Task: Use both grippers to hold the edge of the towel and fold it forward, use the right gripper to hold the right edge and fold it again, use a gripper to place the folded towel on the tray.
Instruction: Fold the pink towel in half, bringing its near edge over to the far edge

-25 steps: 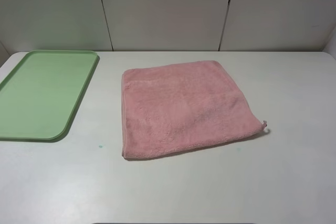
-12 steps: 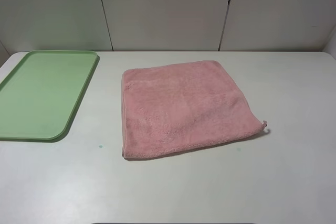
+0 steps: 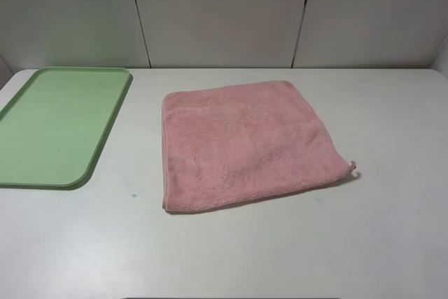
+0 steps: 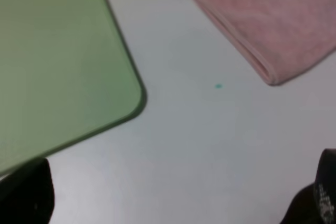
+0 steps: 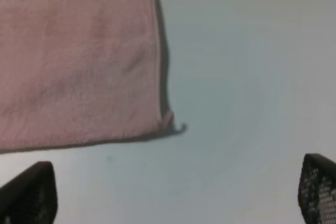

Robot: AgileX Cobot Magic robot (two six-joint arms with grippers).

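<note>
A pink towel (image 3: 241, 145) lies flat and spread out in the middle of the white table. It has a small loop (image 3: 353, 167) at its front right corner. A green tray (image 3: 56, 124) lies empty at the left. Neither gripper shows in the exterior view. In the left wrist view my left gripper (image 4: 173, 203) is open and empty above the bare table, between the tray's corner (image 4: 58, 51) and the towel's front left corner (image 4: 268, 19). In the right wrist view my right gripper (image 5: 173, 198) is open and empty, near the towel's front right corner (image 5: 73, 56).
The white table (image 3: 392, 229) reaches back to a panelled grey wall (image 3: 224, 12). A tiny green speck (image 3: 134, 195) marks the table between the tray and the towel.
</note>
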